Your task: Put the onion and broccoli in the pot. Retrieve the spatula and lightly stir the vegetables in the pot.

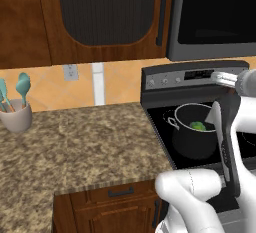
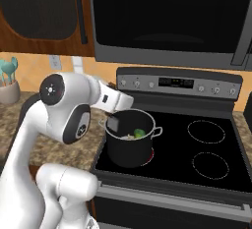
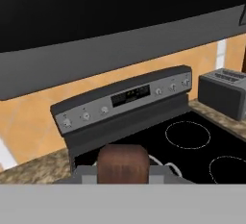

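text: none legible | stove panel [image 3: 129, 95] display: marks too blurred to read

Speckled brown granite counter [image 1: 85, 142] beside black glass-top stove [image 2: 206, 149]. Dark wood cabinets [image 1: 105, 17] above, black microwave [image 2: 172, 16] over stove. Orange tile backsplash [image 1: 120, 79] with outlet [image 1: 70, 72]. Toaster [image 3: 225, 92] on right counter.
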Robot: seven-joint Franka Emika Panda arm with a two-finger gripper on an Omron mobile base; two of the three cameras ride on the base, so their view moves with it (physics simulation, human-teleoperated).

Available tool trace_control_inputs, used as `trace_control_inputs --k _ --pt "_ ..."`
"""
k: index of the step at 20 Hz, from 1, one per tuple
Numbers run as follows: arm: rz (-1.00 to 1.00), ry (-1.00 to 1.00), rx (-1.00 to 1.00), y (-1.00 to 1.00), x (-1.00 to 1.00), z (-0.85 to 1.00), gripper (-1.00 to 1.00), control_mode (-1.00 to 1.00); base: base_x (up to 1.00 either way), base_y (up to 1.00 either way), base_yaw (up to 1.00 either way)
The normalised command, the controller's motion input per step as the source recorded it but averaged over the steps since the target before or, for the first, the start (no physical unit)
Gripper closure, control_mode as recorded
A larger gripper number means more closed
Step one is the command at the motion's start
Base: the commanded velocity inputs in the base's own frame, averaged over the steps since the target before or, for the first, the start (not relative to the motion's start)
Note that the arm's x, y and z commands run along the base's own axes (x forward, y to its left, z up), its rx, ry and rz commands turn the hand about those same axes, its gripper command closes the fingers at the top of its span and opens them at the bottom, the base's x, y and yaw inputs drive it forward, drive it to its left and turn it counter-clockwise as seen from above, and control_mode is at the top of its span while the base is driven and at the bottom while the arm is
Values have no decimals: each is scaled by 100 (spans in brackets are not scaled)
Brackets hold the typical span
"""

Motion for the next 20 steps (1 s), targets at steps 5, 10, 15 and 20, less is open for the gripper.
trace_control_inputs --k 5,10,15,20 --pt "-10 0 0 -27 10 -48 100 -100 0 0 0" --pt "-3 0 3 -10 27 -33 100 -100 0 0 0" --pt "-1 0 7 0 50 -25 100 -100 0 0 0" --pt "0 -1 2 0 48 -36 100 -100 0 0 0"
